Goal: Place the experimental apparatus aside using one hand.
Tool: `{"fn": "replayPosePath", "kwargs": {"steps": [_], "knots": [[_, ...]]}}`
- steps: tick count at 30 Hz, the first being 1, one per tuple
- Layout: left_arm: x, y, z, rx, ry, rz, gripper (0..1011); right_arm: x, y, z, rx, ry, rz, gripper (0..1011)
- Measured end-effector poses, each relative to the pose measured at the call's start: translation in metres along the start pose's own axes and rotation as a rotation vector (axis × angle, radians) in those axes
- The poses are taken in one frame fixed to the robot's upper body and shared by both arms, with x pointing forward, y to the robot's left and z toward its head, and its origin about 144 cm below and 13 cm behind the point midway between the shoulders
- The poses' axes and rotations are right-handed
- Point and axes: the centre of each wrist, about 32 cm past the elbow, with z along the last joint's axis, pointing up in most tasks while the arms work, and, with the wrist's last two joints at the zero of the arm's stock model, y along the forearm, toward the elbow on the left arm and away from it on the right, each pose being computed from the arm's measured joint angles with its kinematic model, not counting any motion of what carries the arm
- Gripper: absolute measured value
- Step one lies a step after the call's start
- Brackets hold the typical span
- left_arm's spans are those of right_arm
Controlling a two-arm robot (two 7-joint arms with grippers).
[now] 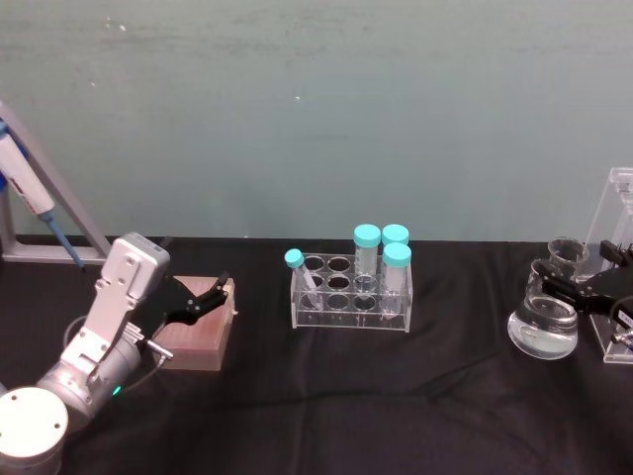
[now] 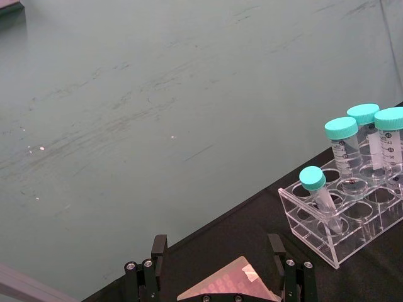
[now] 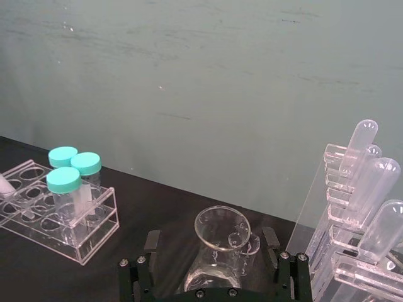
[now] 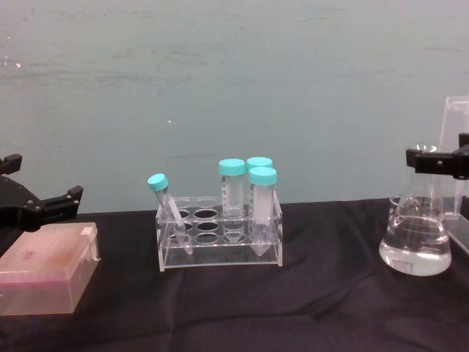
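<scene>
Conical flask (image 1: 543, 322) with clear liquid sits on black-clothed surface (image 1: 396, 396), well right of tube rack (image 1: 351, 292). Right claw (image 3: 214, 242) spread apart around its neck. Pipette stand (image 3: 352, 220) just beside flask. Left claw (image 1: 203, 297) spread over pink box (image 4: 47, 268), left of rack. Teal wall (image 1: 316, 99) behind.

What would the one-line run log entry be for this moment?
right gripper: open, around conical flask neck | left gripper: open, over pink box | tube rack: mid-table, untouched

The acrylic stand (image 1: 621, 213) is cut off by the head view's right edge, its pipettes unseen there.
</scene>
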Motion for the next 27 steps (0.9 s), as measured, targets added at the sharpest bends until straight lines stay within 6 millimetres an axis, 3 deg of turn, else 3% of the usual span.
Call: {"fn": "replayPosePath", "kwargs": {"steps": [13,27], "knots": [[0.000,0.000,0.000,0.000,0.000,0.000,1000,-0.010,-0.017,0.008,0.029,-0.002,0.031,1000],[0.000,0.000,0.000,0.000,0.000,0.000,1000,-0.006,-0.032,0.009,0.124,-0.103,0.251,1000]]}}
